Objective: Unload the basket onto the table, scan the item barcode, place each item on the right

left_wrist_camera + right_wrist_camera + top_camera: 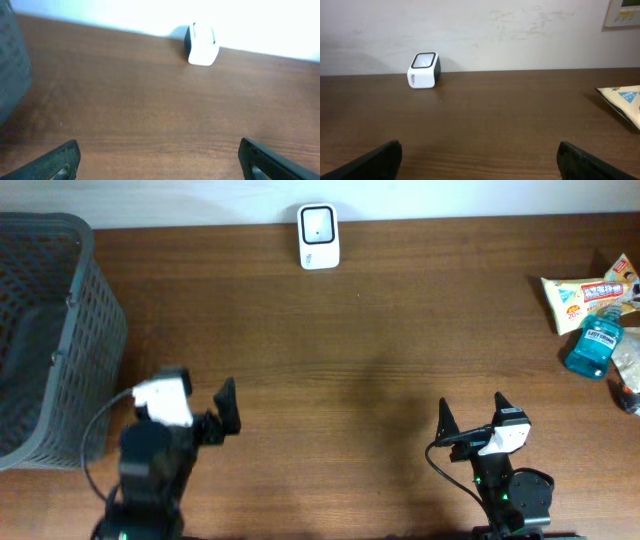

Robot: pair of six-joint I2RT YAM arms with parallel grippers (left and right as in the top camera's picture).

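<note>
1. Looking from overhead, you have both sets spread wide and holding nothing: left fingers (228, 405) and right fingers (445, 418). The blue bottle (595, 345) and snack packet (585, 292) lie ahead and far right of the right fingers, well apart from the left ones, so your right arm is nearer. The bottle's long axis runs roughly away from the fingers. The scanner (318, 235) stands ahead, between both arms.
2. Left wrist: left fingers (55, 162) spread over bare counter (150, 110). The scanner (202, 45) is ahead, slightly right, and no item is in sight.
3. Right wrist: right fingers (370, 160) spread. The scanner (424, 70) is ahead-left and the snack packet (622, 100) ahead-right. The bottle is out of frame.
</note>
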